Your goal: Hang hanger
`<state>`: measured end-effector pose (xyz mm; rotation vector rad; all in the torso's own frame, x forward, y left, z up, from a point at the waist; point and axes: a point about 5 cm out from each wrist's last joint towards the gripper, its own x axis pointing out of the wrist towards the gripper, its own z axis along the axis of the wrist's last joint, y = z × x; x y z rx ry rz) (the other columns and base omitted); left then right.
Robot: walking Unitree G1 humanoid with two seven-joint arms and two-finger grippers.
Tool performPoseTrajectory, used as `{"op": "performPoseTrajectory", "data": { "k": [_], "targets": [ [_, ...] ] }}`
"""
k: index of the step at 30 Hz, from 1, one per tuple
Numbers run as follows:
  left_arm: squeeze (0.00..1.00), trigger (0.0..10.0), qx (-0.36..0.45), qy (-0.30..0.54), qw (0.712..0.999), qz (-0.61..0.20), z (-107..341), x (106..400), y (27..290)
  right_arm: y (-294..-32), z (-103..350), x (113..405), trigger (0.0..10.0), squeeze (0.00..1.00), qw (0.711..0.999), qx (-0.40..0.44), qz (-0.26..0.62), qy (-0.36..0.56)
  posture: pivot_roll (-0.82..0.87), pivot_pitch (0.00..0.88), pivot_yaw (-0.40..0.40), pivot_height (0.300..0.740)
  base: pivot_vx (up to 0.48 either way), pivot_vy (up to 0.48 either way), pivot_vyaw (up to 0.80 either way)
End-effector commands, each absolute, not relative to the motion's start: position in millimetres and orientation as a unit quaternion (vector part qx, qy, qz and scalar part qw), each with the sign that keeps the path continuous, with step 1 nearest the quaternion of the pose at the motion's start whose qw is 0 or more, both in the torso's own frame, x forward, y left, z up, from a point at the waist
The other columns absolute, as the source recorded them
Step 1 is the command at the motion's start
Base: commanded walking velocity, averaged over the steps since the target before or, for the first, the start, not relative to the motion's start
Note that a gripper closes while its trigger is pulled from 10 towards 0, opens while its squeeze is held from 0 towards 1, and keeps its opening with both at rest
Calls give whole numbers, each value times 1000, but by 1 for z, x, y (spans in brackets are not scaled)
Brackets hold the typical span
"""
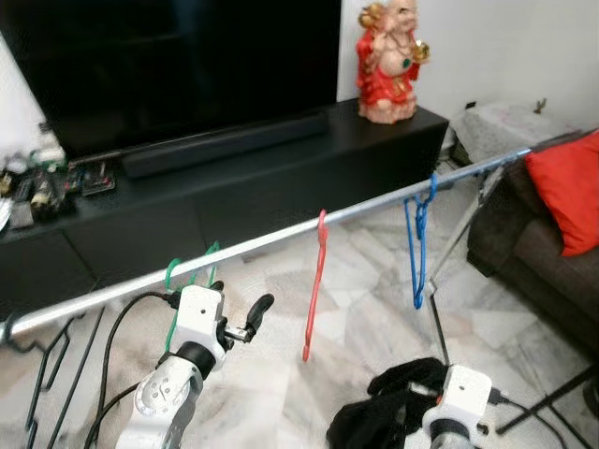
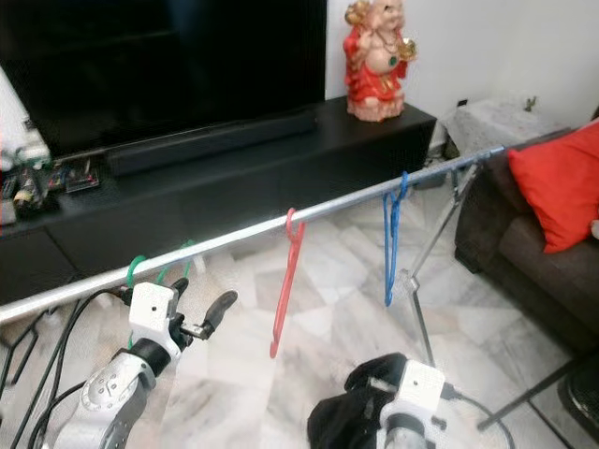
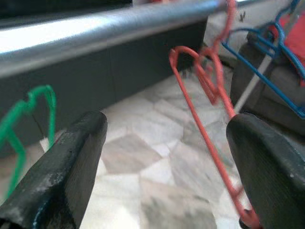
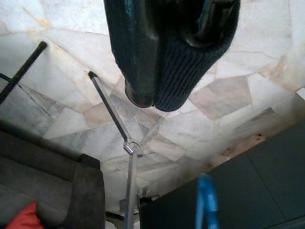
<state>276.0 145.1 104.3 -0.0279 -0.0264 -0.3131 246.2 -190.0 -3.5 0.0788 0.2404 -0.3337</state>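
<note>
Rail (image 1: 281,238) runs silver across the room, low at nine o'clock and rising toward three o'clock, and four hangers are on it: a black hanger at the low end, a green hanger next to it, a red hanger (image 1: 315,290) near the middle dangling straight down, and a blue hanger (image 1: 417,245) further up the slope, well apart from the red one. The left gripper (image 1: 245,322) sits just under the rail beside the green hanger, its two black fingers (image 3: 62,176) spread wide with nothing between them; through its wrist camera the green hanger shows below the bar next to one finger, and the red and blue hangers show beyond the other. Down at six o'clock the right gripper (image 4: 157,71) is low over the marble floor (image 1: 374,327), and a dark knitted garment (image 1: 388,402) is bunched round it; the wrist view shows the knit wrapped over a black finger, so it has hold of that cloth, though how far the fingers are parted I cannot tell. Behind the rail stands a long black TV cabinet (image 1: 243,178) with a dark screen (image 1: 178,65) above it, a red and gold figurine (image 1: 388,61) at one o'clock on its end, and a dark sofa with a red cushion (image 1: 566,192) at three o'clock.
</note>
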Motion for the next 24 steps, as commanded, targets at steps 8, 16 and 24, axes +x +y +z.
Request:
{"op": "performPoseTrajectory", "data": {
  "k": [8, 16, 24],
  "targets": [
    [0, 10000, -13, -16, 987, -157, 106, 277, 143, -194, -2, 246, 10000, 0, 978, 37, -171, 112, 56, 55, 62, 740, 0, -210, 0],
    [0, 10000, -21, -16, 988, -154, 106, 277, 143, -195, -2, 246, 10000, 0, 978, 36, -171, 112, 56, 56, 61, 740, 0, 0, 0],
    [0, 10000, -29, -12, 988, -150, 104, 276, 146, -194, -2, 246, 10000, 0, 979, 37, -169, 111, 55, 58, 61, 740, 0, 0, 0]
  ]
}}
